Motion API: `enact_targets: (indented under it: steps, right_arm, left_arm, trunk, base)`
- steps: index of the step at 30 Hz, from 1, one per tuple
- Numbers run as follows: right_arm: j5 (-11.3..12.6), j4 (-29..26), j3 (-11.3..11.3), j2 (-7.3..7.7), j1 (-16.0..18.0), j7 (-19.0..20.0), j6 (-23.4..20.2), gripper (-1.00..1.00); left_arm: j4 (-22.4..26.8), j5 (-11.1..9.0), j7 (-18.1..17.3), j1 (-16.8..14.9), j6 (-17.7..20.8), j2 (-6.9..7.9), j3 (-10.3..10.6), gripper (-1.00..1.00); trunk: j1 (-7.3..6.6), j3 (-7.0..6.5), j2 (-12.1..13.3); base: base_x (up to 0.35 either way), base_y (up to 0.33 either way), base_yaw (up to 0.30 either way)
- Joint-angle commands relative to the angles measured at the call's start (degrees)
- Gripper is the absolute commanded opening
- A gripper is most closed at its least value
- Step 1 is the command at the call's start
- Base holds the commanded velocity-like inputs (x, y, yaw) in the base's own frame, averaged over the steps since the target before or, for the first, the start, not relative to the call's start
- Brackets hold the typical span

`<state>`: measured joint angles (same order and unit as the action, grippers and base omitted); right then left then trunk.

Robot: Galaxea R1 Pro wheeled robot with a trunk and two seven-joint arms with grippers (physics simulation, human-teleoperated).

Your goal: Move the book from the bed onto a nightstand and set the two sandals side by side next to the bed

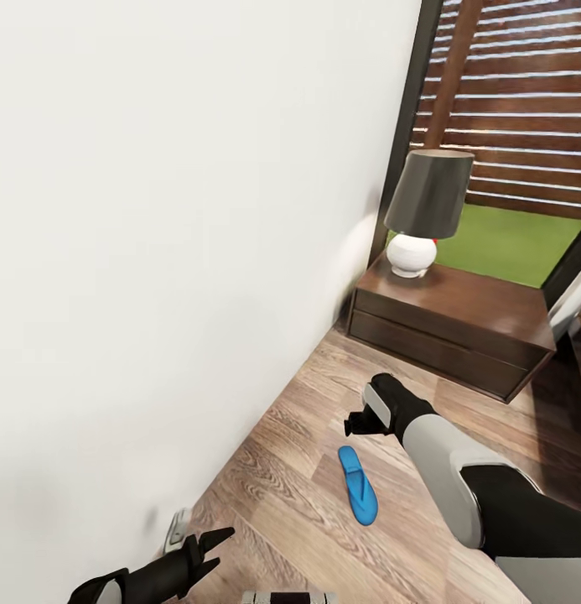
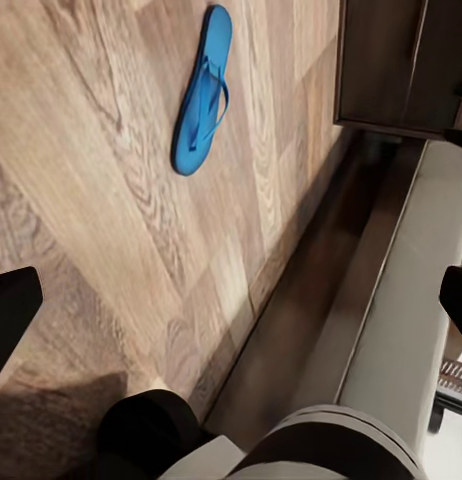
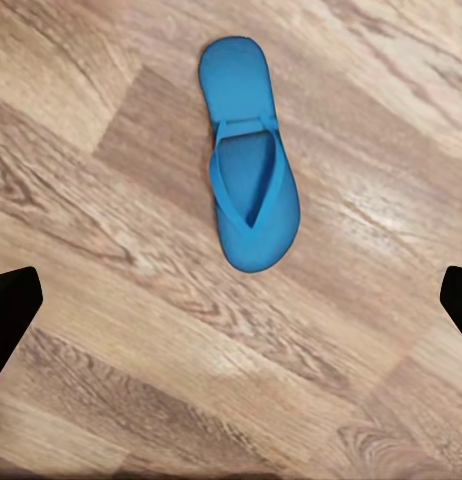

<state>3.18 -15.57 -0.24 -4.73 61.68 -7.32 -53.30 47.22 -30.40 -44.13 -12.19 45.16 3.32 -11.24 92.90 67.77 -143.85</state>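
My head view shows the nightstand (image 1: 458, 323) at one o'clock; my right pincer (image 1: 357, 422) hangs wide open, empty, above the sandal (image 3: 247, 165).

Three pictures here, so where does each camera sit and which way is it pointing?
Head view: on the robot's head, looking down at the floor, nightstand and lamp; both arms and the right claw show.
Left wrist view: on the left arm, looking along its open claw at floor and bed edge; two dark fingertips show.
Right wrist view: on the right arm, looking straight down; fingertips show.
All three share the sandal.
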Motion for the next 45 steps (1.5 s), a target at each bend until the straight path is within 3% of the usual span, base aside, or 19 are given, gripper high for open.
enact_targets:
  steps: [1,18,27,45]
  right_arm:
    - [0.34,-0.07,-0.02,-0.02,0.03,-0.41,-0.12,1.0]
    - [0.35,-0.27,-0.04,0.45,0.43,-0.49,0.95,1.0]
    - [0.37,-0.33,-0.02,0.58,3.89,-1.5,0.86,1.0]
    - [0.49,-0.34,-0.02,0.6,6.74,-1.98,1.01,1.0]
  left_arm:
    - [0.01,-0.1,-0.14,-0.02,0.3,0.02,-0.08,1.0]
    - [0.45,-0.35,-0.14,-0.02,0.28,1.46,-0.45,1.0]
    - [1.45,-0.5,-0.15,-0.02,0.3,1.73,-0.91,1.0]
    - [3.41,-0.72,-0.45,-0.02,0.45,1.78,-0.97,1.0]
  trunk:
    - [0.01,0.27,-0.04]
    - [0.45,4.04,-0.26]
    - [0.68,6.03,-0.38]
    - [1.15,10.02,-0.62]
  base:
    - [0.0,0.0,0.0]
    - [0.0,0.0,0.0]
    - [0.0,0.0,0.0]
    - [0.0,0.0,0.0]
